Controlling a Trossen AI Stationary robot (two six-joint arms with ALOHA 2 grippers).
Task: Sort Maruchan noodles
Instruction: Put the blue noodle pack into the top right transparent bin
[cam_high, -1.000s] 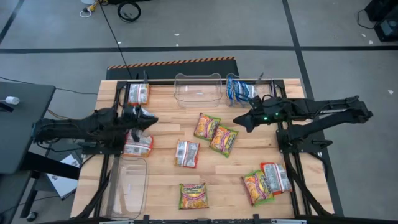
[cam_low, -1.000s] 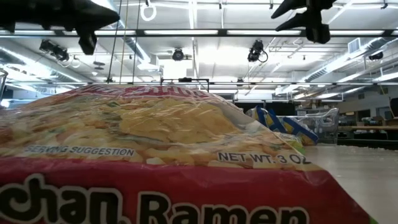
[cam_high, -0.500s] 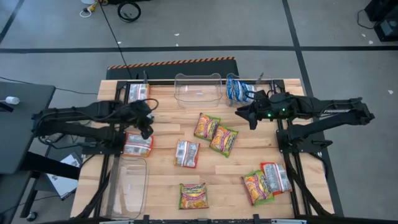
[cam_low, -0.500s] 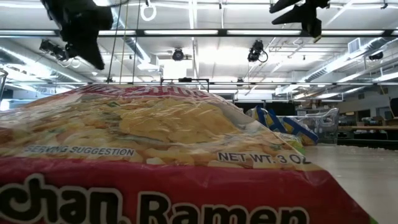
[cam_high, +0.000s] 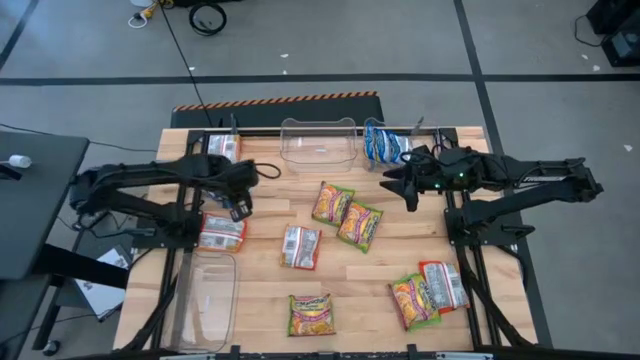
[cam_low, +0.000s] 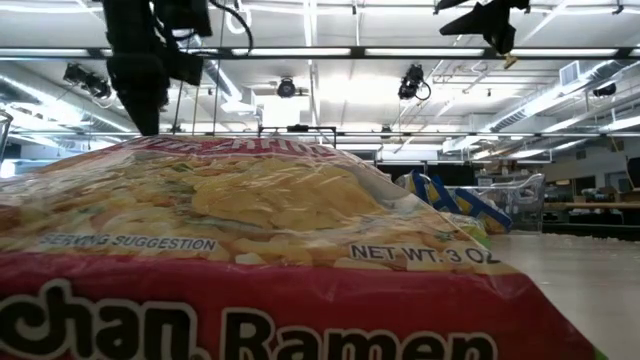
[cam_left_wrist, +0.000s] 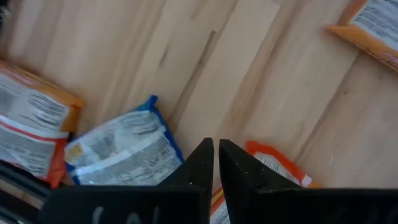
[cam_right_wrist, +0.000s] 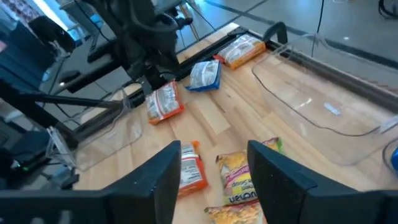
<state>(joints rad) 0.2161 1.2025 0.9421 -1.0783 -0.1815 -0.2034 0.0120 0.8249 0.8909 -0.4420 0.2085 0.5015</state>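
Maruchan noodles (cam_low: 250, 250), "Ramen", "NET WT. 3 OZ"

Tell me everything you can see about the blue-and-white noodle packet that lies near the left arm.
The blue-and-white noodle packet is a small flat rectangle of crinkly plastic, white with small print in the middle and blue along its edges. It lies flat and slightly askew on the wooden table, unopened as far as I can tell. A red-orange packet lies right beside it, perhaps touching. The left hand, shut, hovers near it without holding it.
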